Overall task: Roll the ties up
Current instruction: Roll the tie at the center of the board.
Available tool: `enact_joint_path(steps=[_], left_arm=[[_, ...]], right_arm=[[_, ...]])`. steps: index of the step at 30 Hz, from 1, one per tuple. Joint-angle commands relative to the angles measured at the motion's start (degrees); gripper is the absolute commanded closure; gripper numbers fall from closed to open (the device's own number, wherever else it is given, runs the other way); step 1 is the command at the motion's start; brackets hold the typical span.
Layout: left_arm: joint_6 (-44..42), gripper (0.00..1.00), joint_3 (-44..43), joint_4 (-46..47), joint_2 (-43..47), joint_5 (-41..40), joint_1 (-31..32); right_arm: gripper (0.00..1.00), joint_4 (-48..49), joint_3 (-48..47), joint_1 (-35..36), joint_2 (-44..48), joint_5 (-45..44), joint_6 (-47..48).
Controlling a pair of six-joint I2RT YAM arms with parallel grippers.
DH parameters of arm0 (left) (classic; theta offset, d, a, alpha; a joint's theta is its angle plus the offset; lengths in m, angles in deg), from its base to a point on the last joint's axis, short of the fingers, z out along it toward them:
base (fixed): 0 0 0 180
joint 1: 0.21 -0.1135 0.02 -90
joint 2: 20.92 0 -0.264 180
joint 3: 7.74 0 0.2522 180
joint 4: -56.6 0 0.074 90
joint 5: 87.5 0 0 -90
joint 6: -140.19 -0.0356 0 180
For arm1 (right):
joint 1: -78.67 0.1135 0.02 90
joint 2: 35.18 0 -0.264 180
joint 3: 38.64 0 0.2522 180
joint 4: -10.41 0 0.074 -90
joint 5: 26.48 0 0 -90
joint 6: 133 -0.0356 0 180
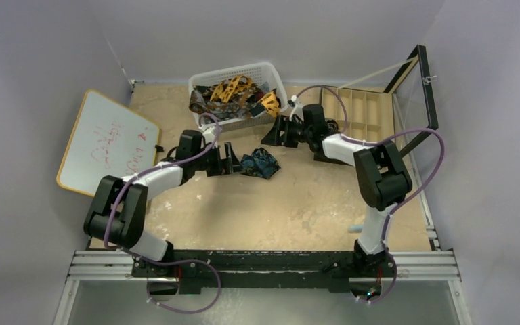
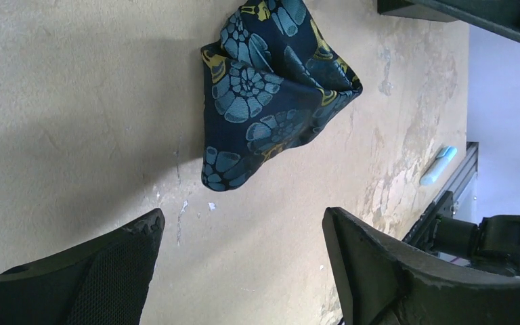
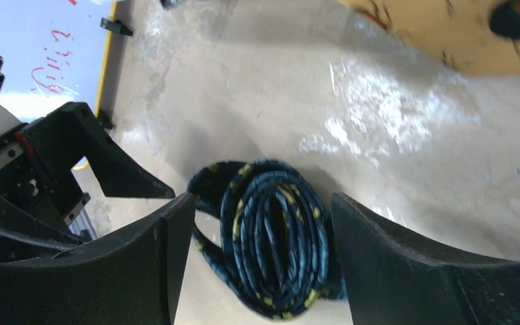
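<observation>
The rolled navy tie (image 1: 260,164) lies mid-frame on the scuffed tan surface (image 1: 298,210), with pale grey walls around. The left pincer (image 1: 235,162) sits just left of it, its jaws apart and empty. The right pincer (image 1: 274,137), also apart, sits up and to the right, close to the tie.

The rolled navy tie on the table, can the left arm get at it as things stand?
Probably yes: the left gripper stands open just beside the rolled navy tie, bare table between them, though the right gripper is close to the tie too.
</observation>
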Motion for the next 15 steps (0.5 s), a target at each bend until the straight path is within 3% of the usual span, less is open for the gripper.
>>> enact_joint_path(steps=[1,8,12,15], left_arm=[[-1.45,0.15,-3.68,1.81,-3.18,4.90,-2.18],[-0.42,0.15,-3.55,9.02,-9.74,14.81,-3.87],[0.84,0.15,-4.27,13.29,-13.88,18.64,-3.88],[1.83,0.16,-4.72,16.10,-16.22,20.46,-3.88]], right_arm=[[0.26,-2.19,-7.00,2.79,-3.16,-2.97,1.64],[0.38,-6.32,-12.40,3.71,-8.94,-2.07,1.29],[0.51,-8.18,-13.32,4.39,-10.11,-0.99,2.72],[0.53,-8.76,-13.36,5.03,-10.42,-0.18,3.31]])
